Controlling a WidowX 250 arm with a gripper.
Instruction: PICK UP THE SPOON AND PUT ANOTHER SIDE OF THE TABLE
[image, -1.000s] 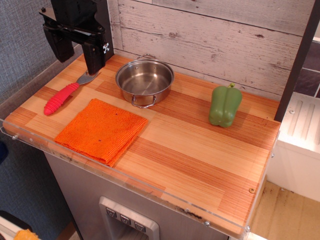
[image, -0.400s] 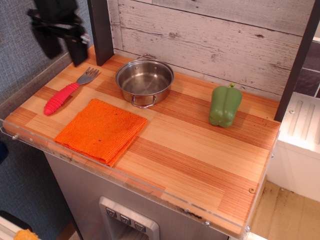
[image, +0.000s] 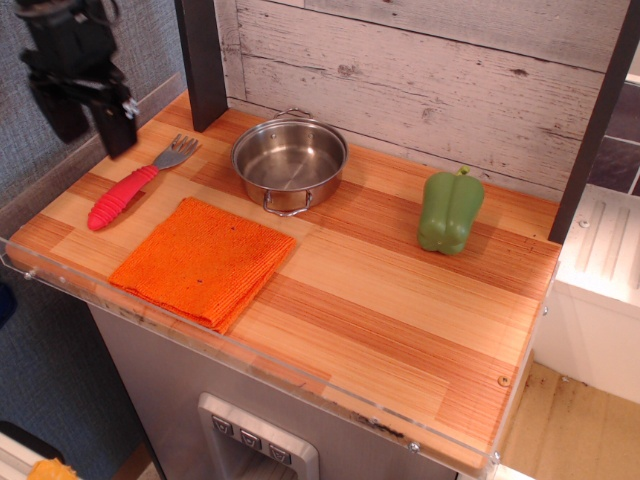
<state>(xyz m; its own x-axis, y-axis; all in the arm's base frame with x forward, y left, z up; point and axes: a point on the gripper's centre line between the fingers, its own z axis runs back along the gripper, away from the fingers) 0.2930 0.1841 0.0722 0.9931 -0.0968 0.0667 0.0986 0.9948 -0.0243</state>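
Observation:
The fork (image: 122, 196) lies flat on the far left of the wooden table (image: 400, 300), its ribbed red-pink handle pointing to the front left and its silver tined head (image: 177, 152) toward the pot. My black gripper (image: 90, 143) hangs in the air at the upper left, above the table's left edge and just left of the fork's head. Its two fingers (image: 118, 128) stand apart and hold nothing. It does not touch the fork.
A steel pot (image: 290, 160) stands right of the fork's head. A folded orange cloth (image: 205, 260) lies in front of it. A green bell pepper (image: 450, 210) stands at the right. A dark post (image: 203, 60) rises at the back left. A clear plastic rim (image: 250, 365) edges the front.
My gripper has moved left, from over the fork's head to above the table's left edge. The fork has not moved.

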